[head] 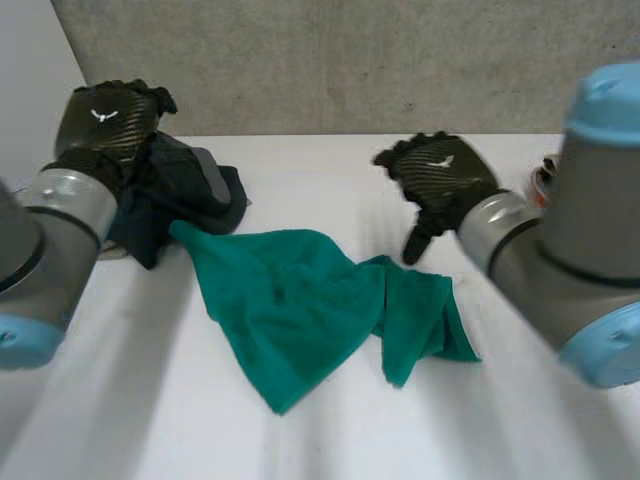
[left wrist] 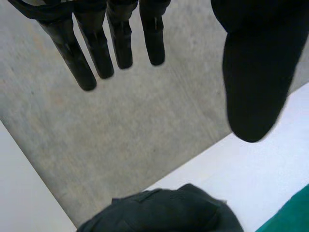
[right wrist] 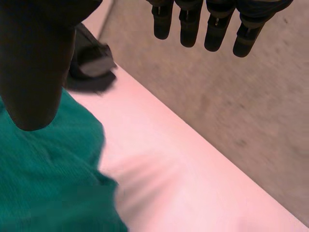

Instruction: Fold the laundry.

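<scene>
The white table stretches wide, and the green cloth sprawls across its middle. It lies rumpled, one corner pointing at the near edge and a twisted flap bunched on the right side. No clean fold anywhere, so I'd say the folding hasn't begun on this one. Just beside its far-left corner sits a dark garment, heaped in a lump and equally unfolded. The left hand hovers above that dark heap, fingers straight and thumb apart, holding nothing. The right hand hangs over the table just past the green cloth's far edge, fingers relaxed, thumb pointing down, empty too. Both pieces are left to do.
</scene>
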